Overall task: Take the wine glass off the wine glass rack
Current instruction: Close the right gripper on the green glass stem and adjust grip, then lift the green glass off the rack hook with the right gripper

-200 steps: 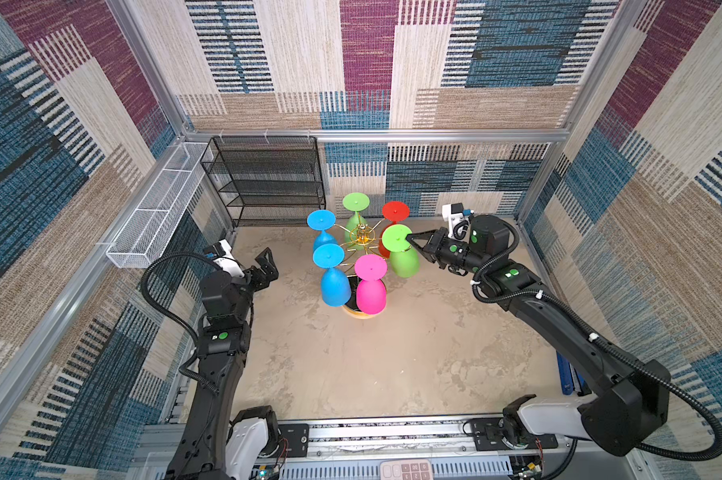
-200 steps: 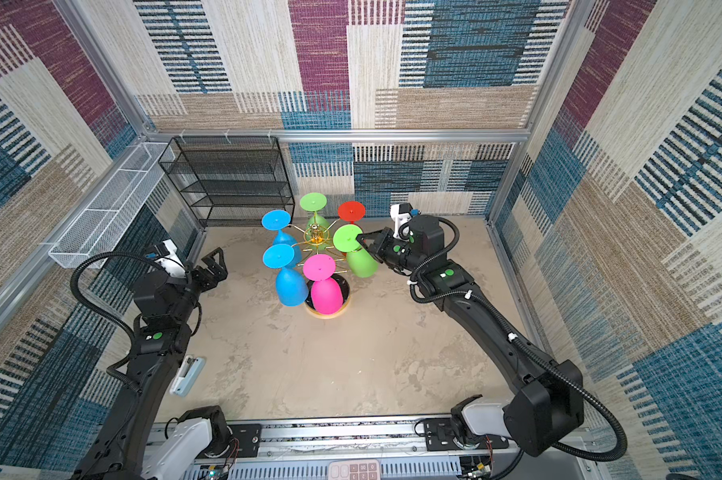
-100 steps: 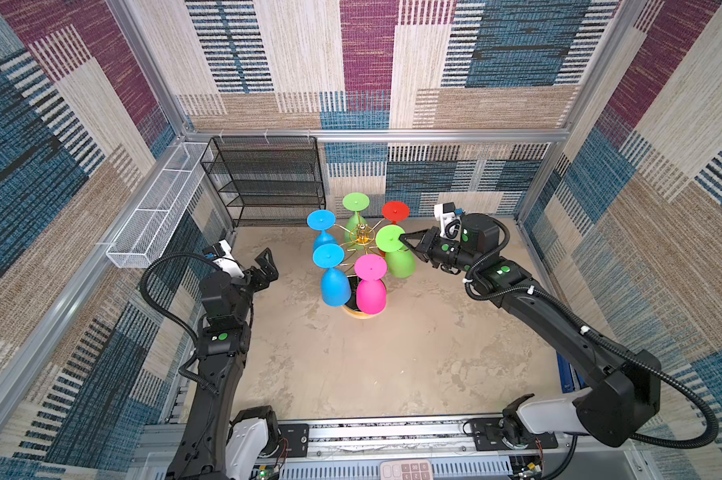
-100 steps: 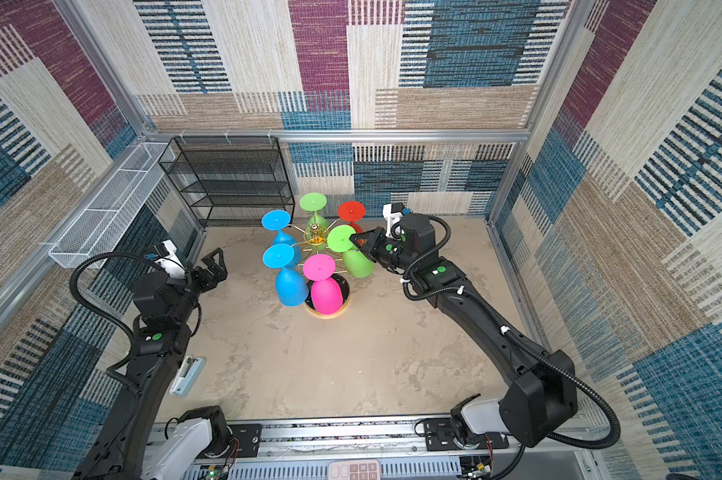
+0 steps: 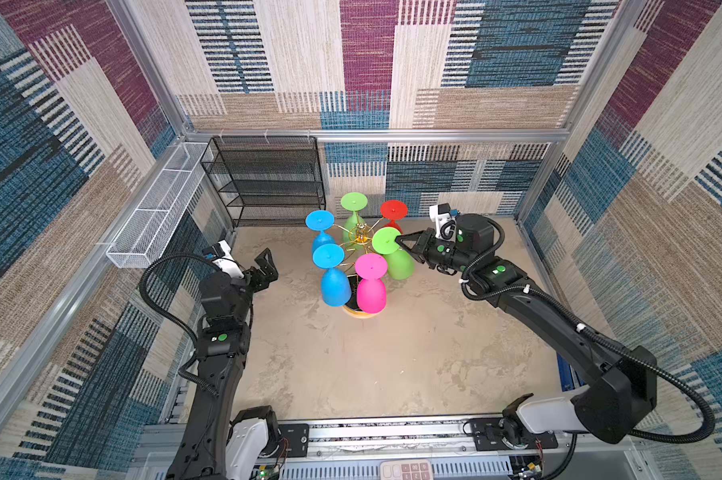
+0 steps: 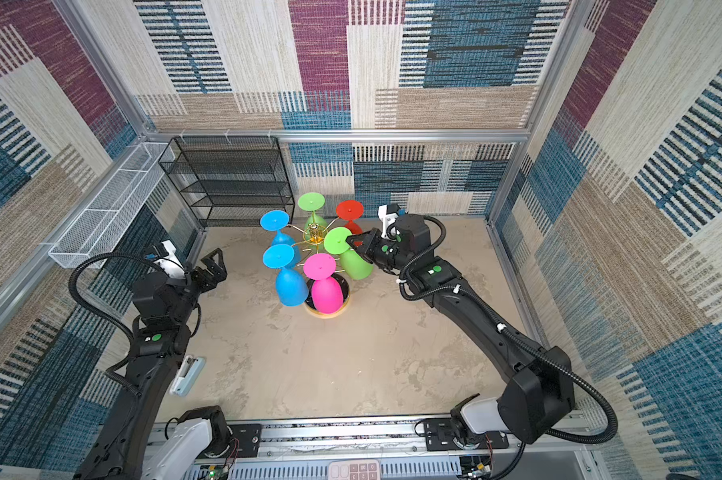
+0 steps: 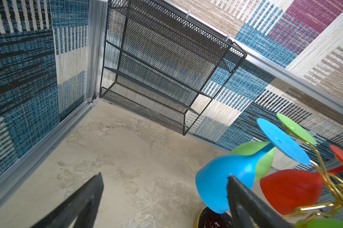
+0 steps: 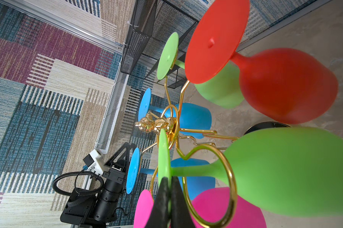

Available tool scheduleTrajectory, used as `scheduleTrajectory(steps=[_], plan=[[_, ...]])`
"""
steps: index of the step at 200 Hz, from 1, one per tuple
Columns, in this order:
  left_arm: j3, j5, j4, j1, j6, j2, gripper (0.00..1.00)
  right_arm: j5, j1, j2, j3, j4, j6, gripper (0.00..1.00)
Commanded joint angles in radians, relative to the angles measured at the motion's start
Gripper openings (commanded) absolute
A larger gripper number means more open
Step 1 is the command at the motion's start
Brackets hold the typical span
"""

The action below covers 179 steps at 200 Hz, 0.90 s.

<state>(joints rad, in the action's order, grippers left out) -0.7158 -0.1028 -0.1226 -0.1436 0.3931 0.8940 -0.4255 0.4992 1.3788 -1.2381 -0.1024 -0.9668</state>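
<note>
right gripper point(image 8: 169, 178): we see it pinched onto the foot rim of the green wine glass point(image 5: 400, 262) | glass: hangs on the wine glass rack point(image 5: 361, 237), stem through a gold ring, foot up, bowl down (long axis roughly upright) | left gripper point(image 5: 268, 266): wide, well apart | surroundings: mottled beige tabletop point(image 5: 392, 365), patchwork carpet walls

Wine glass rack point(image 8: 156, 124) glossy gold metal wire, green wine glass point(image 8: 295, 169) smooth matt plastic like the other coloured ones, black mesh shelf point(image 7: 162, 59) matt painted metal, bench point(image 7: 127, 158) rough mottled concrete-look, walls point(image 5: 392, 62) coarse woven cloth.
</note>
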Motion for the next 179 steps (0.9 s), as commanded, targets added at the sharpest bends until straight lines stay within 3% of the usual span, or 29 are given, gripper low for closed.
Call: scheduleTrajectory(steps=[1,100,152,179], plan=[[0.001,0.011,-0.006,-0.001,0.001,-0.004,0.99,0.002,0.004,-0.026,0.017,0.030,0.002,0.00],[0.002,0.015,-0.005,-0.002,0.000,-0.006,0.99,0.077,0.002,-0.166,0.146,0.036,-0.044,0.00],[-0.026,0.070,0.042,-0.004,-0.018,-0.025,0.99,0.221,-0.009,-0.335,0.254,0.011,-0.066,0.00],[-0.080,-0.037,0.061,-0.002,-0.025,-0.035,0.91,0.280,-0.069,-0.430,0.289,-0.042,-0.040,0.00]])
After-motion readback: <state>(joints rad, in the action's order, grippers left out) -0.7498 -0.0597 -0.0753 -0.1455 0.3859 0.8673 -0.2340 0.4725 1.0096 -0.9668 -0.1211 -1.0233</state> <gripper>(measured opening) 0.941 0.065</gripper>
